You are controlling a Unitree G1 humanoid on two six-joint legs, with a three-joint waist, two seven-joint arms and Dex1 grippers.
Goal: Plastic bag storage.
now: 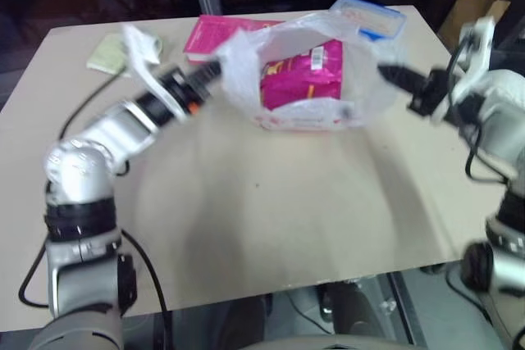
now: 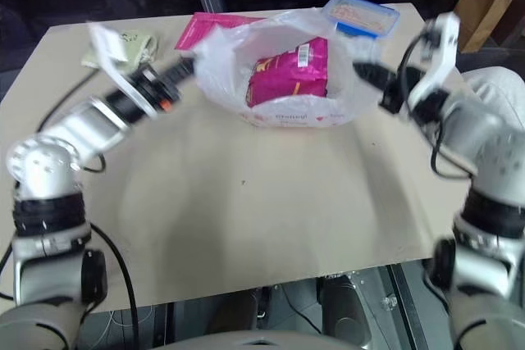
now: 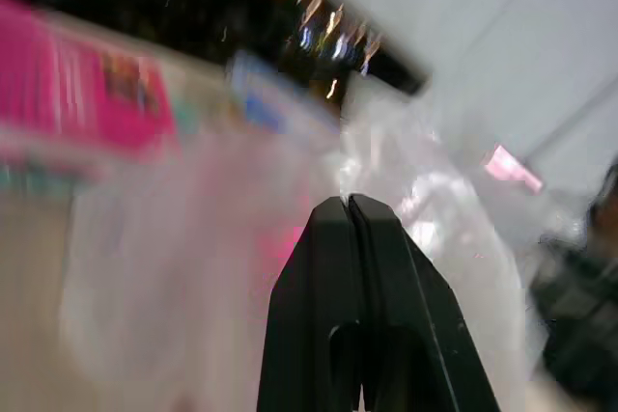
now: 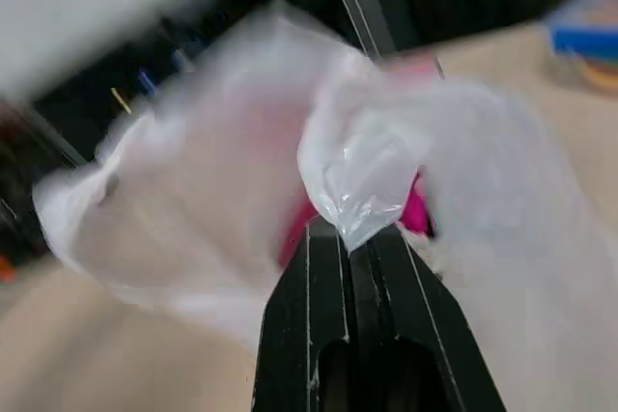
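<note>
Plastic bag (image 1: 308, 79), thin translucent white, on the far tabletop (image 1: 262, 227), stretched between left claw (image 1: 215, 67) and right claw (image 1: 384, 73), each clamped on one edge.

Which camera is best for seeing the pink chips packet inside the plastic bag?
The right eye view: the pink chips packet shows mostly through the plastic bag's open mouth. The left eye view shows it too. Both wrist views give just a pink blur behind plastic.

No legible text anywhere, not even on the printed plastic bag (image 2: 287, 112) or packet (image 2: 289, 71).
</note>
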